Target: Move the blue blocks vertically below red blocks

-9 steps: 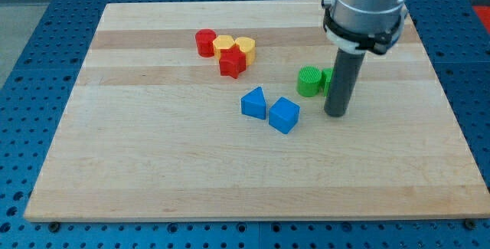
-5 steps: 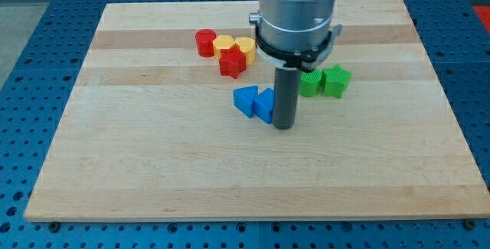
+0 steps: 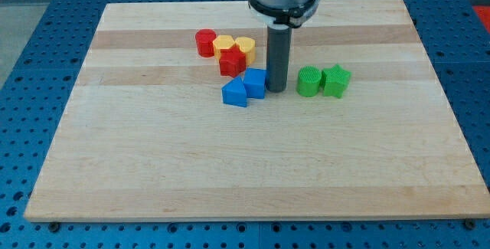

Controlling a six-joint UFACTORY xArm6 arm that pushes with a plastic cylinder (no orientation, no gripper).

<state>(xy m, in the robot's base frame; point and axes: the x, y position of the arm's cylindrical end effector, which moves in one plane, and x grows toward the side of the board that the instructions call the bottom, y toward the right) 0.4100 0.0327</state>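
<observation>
Tip: my tip (image 3: 276,90) is sitting on the board (image 3: 153,172), pressed against the right side of the blue cube (image 3: 255,83). That is the side to push from if the cube is going toward the view's left.
Fingers: there are none to report, only a straight rod, so nothing is being clamped or held.
Blue pair: the blue cube and the blue wedge (image 3: 235,93) are touching, the wedge lying to the cube's lower left. Both are resting just below the red star (image 3: 232,63), near its right.
Red blocks: the red cylinder (image 3: 204,43) is standing at the cluster's left, the star lower, with two yellow blocks (image 3: 234,47) packed between them.
Progress: by my reading the blues are nearly under the reds, a little to the right of centre.
Green blocks: the two green blocks (image 3: 323,81) are sitting apart on the right, clear of the push line.
Risk: a push too far upward could be nudging the star.
</observation>
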